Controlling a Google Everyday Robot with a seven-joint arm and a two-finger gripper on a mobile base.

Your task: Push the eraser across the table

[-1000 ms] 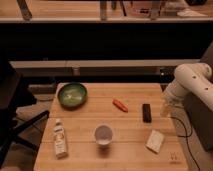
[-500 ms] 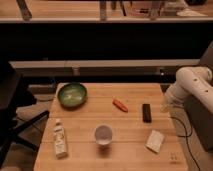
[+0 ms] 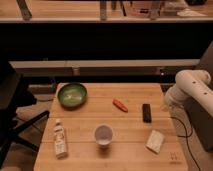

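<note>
Since the eraser (image 3: 146,112) is a small dark block lying flat on the table (image 3: 125,152), right of centre between the orange piece (image 3: 119,105) and the right edge, it is probably light and stiff. Its rubbery underside may drag or twist rather than slide. No grasp seems needed: pressing squarely on the middle of a long side should keep it straight. The gripper (image 3: 168,102), closed on nothing, hangs at the table's right edge, near the eraser but apart.

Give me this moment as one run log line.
end effector: shut, empty, at table right edge | eraser: flat on table, left of end effector, untouched
</note>
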